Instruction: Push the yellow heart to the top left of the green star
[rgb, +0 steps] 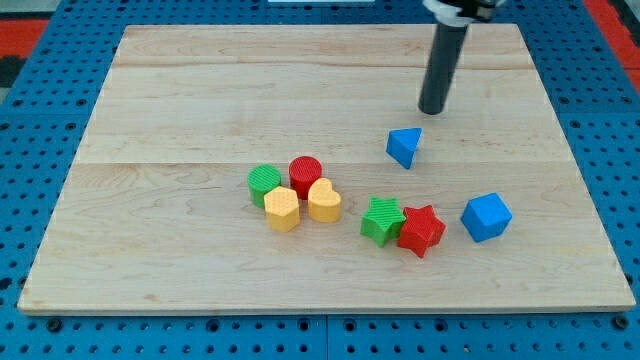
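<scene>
The yellow heart (324, 200) lies near the board's middle, touching a red cylinder (305, 174) above it and a yellow hexagon (282, 208) on its left. The green star (382, 220) lies to the heart's right with a small gap between them, and touches a red star (421, 230) on its right. My tip (433, 110) rests on the board well above and to the right of the heart, just above a blue triangle (404, 146).
A green cylinder (265, 184) sits left of the red cylinder. A blue cube (486, 216) lies right of the red star. The wooden board (150, 100) rests on a blue perforated table.
</scene>
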